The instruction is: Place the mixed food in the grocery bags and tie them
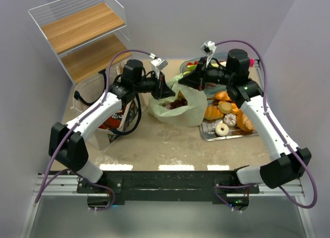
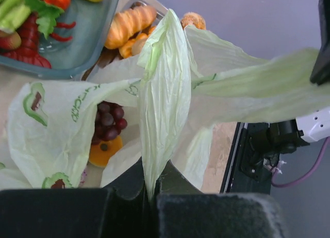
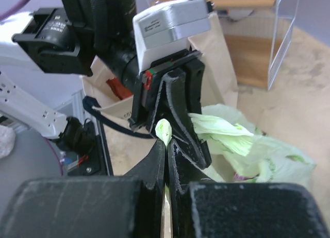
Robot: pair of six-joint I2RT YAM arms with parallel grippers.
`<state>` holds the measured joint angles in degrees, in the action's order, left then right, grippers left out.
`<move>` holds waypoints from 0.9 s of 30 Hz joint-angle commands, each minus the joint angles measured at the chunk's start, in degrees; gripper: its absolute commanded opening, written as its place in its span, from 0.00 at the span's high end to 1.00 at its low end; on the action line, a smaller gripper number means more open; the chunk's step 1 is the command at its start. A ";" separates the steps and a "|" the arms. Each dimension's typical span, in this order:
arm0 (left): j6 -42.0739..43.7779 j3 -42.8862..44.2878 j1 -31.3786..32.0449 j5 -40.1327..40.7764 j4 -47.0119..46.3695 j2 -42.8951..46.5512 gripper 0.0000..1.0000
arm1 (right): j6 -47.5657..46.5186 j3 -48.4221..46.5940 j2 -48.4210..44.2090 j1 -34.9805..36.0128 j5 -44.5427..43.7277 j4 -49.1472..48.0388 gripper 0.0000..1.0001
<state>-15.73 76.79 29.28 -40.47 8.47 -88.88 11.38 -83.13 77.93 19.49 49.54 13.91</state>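
Observation:
The pale-green grocery bag (image 1: 178, 108) lies mid-table with its mouth pulled up between both arms. My left gripper (image 2: 151, 192) is shut on one twisted handle strip (image 2: 164, 94) of it. My right gripper (image 3: 167, 148) is shut on the other handle, whose green tip (image 3: 164, 131) pokes out right beside the left gripper's fingers (image 3: 180, 109). Inside the bag I see grapes (image 2: 109, 120) and an orange round piece (image 2: 105, 151). The beige tote (image 1: 119, 117) stands at the left with red snack packets (image 1: 114, 118) in it. Croissants (image 1: 224, 105) and doughnuts (image 1: 223, 128) lie on the metal tray (image 1: 206, 134).
A grey tray (image 2: 90, 45) at the back holds greens, a red pepper and a red lobster. A wire shelf with wooden boards (image 1: 82, 34) stands at the back left. The tote's black handle (image 3: 111, 122) hangs close under the left arm.

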 commanded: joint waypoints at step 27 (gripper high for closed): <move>2.64 -9.29 -0.19 -12.80 -17.34 3.98 0.35 | 13.49 6.93 4.69 3.54 -0.76 -16.19 1.00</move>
<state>-9.17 68.42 29.28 -52.29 -1.06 -86.87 23.57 -75.48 82.50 21.78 50.17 0.75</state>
